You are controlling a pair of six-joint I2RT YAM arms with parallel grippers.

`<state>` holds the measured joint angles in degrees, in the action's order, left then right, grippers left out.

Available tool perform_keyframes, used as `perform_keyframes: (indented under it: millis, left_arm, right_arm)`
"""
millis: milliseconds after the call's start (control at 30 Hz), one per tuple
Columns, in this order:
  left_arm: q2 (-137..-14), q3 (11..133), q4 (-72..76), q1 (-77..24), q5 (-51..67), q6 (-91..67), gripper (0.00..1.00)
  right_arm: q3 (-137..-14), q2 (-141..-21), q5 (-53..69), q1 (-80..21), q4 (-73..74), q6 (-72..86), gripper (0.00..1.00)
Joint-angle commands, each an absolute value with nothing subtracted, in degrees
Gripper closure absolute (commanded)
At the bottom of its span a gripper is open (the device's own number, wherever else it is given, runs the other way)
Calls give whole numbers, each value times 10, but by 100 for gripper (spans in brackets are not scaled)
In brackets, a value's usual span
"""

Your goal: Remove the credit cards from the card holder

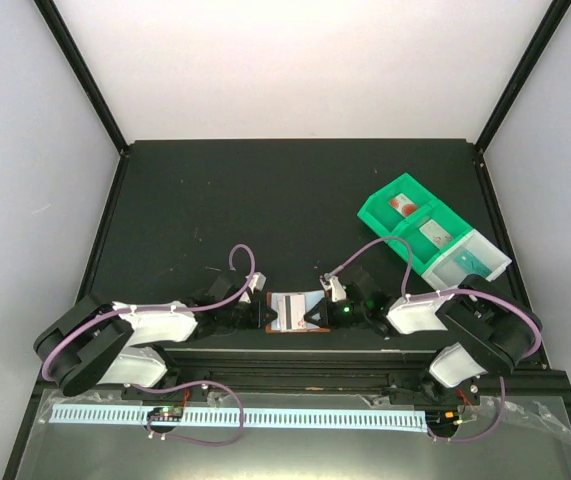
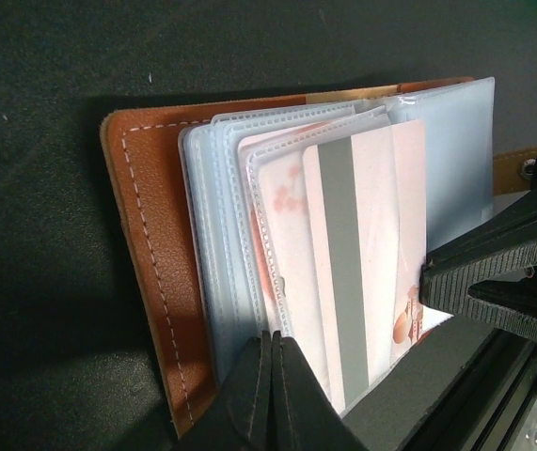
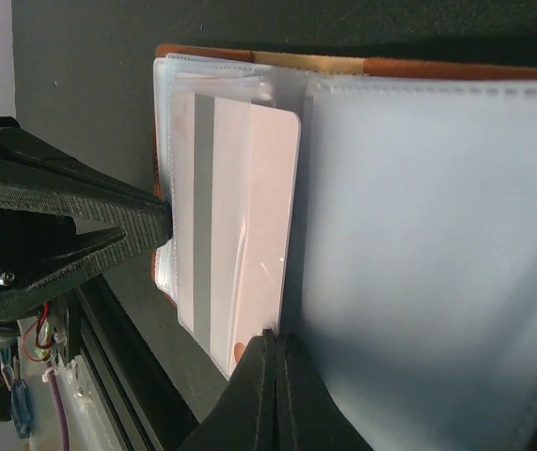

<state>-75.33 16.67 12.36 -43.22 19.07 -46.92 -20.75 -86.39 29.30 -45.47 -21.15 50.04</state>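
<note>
the card holder is made of smooth tan-brown leather with a line of pale stitching along its rounded edge, and it is laid open on the matt black table, at the near edge between the two arms. inside it a fan of glossy, translucent blue-grey plastic sleeves with welded, dotted seams is seen. a thin, stiff striped card, pale pink-white with a grey band down its length and rounded corners, is laid uppermost and juts past the sleeves on the near side. a second card with a faint red blossom print is tucked in a sleeve beside it. the left gripper is pressed fully shut, its black ribbed fingers meeting at the sleeves' near edge just beside the striped card. the right gripper is likewise closed tight at that card's corner, where the card meets the wide sleeve. whether a thin edge is caught in either pair cannot be told. well to the right, two more cards are held in a green tray of moulded plastic.
</note>
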Motion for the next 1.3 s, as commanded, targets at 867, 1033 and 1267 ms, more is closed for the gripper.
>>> perform_keyframes:
  millis: [867, 1033, 1267]
  left_arm:
    - [-737, 152, 84, -433, 156, -465, 98]
    - [-737, 151, 82, -433, 155, -465, 98]
    - [-742, 153, 84, -433, 154, -463, 98]
  right_arm:
    - [-219, -913, 307, -450, -286, 513, 93]
    - [-207, -890, 293, -449, -275, 510, 99]
    - [-201, -846, 269, -438, -215, 489, 99]
